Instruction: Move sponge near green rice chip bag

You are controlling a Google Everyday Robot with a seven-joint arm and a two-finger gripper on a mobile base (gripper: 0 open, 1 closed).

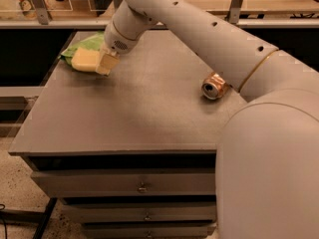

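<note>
Up at the far left corner of the grey worktop (124, 118), in the single camera view, lies the green rice chip bag (89, 41), a crinkly heap close to the back edge. A gold drink can (215, 86) lies on its side well apart to the right, its open end facing the camera, just beside the robot's bulky white arm (209, 34), which sweeps across the top right of the scene and hides the worktop's right side. Drawers (142, 185) with small knobs sit below the front edge. The sponge (83, 59), a pale yellow block, has its long axis running left to right and overlaps the bag's near edge, touching or just in front of it. The pincer (106, 65) is at the sponge's right end, wide open, with the rest of the block sticking out leftward.
</note>
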